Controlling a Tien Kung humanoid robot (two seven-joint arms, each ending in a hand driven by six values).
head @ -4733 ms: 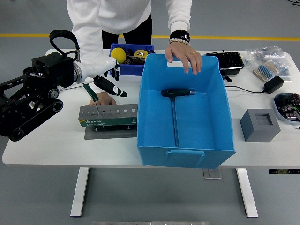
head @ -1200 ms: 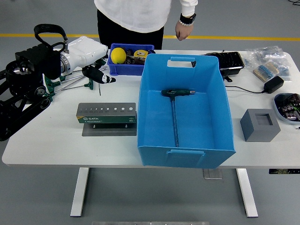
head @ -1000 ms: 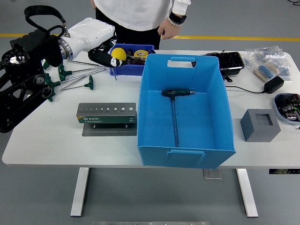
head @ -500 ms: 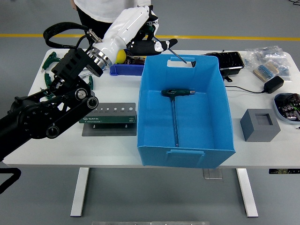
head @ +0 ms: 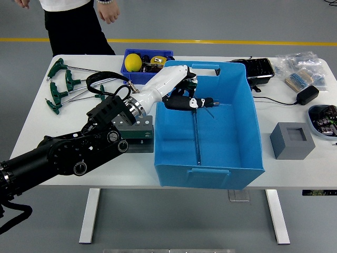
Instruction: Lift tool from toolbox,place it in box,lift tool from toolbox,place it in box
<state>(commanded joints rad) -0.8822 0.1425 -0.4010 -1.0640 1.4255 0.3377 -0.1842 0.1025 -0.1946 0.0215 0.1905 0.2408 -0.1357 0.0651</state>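
Item: slim metal-shafted T-handle tool (head: 206,107), carried. Position: inside the mouth of the large blue plastic bin (head: 253,132), over its far-left part, shaft end pointing right and down. Holder: the robot's left hand (head: 181,100), white-shelled with dark fingers, curled shut around the tool's handle.

Item: long black T-handle wrench (head: 197,134), lying flat on the bin floor, shaft toward the near wall, directly under the carried tool.

Handling note, as I judge it: the step is the release. Lower the hand further below the rim before the fingers loosen, so the tool drops a short way and lands beside the wrench, not across it. Keep the wrist off the left wall.

Item: grey slotted tool holder with green label (head: 138,131), just left of the bin, partly behind the forearm.

Item: loose green-handled T-wrenches (head: 63,87), far left of the white table (head: 47,153).

Item: person in dark trousers (head: 79,23), far side, hands off everything.

Right hand: not seen.
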